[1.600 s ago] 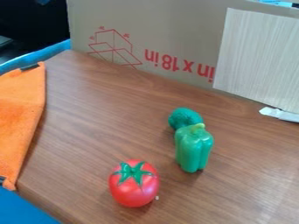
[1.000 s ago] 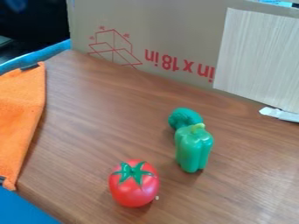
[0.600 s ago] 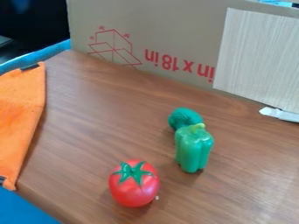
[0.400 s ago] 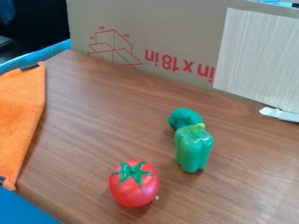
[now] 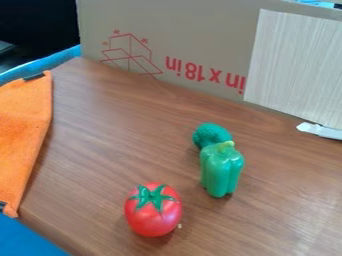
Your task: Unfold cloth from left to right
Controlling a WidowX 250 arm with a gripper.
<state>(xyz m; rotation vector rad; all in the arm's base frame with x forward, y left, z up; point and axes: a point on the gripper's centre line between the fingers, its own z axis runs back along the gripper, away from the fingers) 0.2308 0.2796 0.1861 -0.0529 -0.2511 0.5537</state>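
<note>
Pincer: how far it is open can't be told, nor whether anything is held by it. Orange cloth (image 5: 20,135) is seen at the view's left edge, cut off there; its inner edge is laid along the left part of the brown wood-grain table (image 5: 113,150). A small dark piece (image 5: 33,76) is seen at its top corner, another (image 5: 3,205) near its bottom corner. Whether any layer is folded under can't be told. Below the cloth, the lower left corner is taken up by a blue surface (image 5: 27,240); a lighter blue strip (image 5: 47,61) is seen past its top end. Red toy tomato (image 5: 153,215) with green leaves is set on the near part of the table, well apart from the cloth, a tiny white speck (image 5: 180,226) just beside it. Green toy pepper (image 5: 222,172) is placed farther right and back, a darker green, bumpy toy (image 5: 211,134) partly hidden behind its top. Table is backed by a cardboard panel (image 5: 187,30) printed in red, with a pale striped board (image 5: 297,60) at its right. A white item (image 5: 319,131) is seen near the board's foot, cut by the right edge.
</note>
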